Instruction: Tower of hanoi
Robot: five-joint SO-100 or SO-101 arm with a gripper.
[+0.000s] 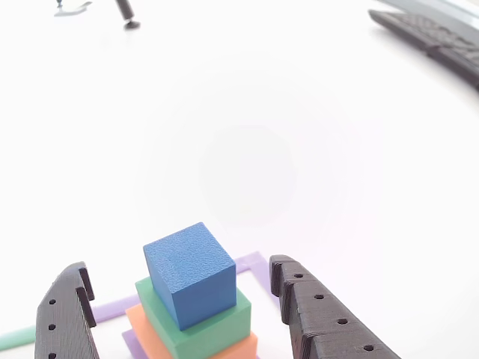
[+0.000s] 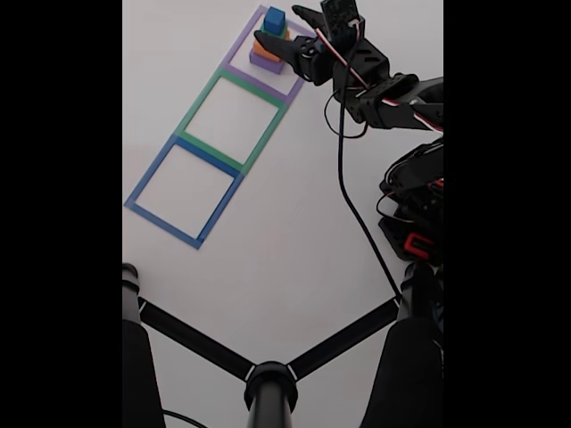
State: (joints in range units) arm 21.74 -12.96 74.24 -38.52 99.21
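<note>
Between spread fingers [image 1: 183,295]: blue cube [image 1: 192,273] atop stack; seemingly untouched

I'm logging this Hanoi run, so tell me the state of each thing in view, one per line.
blue block: top of stack, free
green block: under blue
orange block: under green
purple block: stack base, inside the purple tape square
gripper: jaws open, straddling stack
green tape square: empty
blue tape square: empty

The pincer [image 1: 179,299] stands open astride the stack [image 1: 196,299], a gap showing either side of the blue cube [image 1: 191,273]. Beyond the stack the desk [image 1: 247,149] lies bare up to a keyboard [image 1: 434,37] at far right. In the fixed view, black tripod legs [image 2: 268,366] cross the near desk.
</note>
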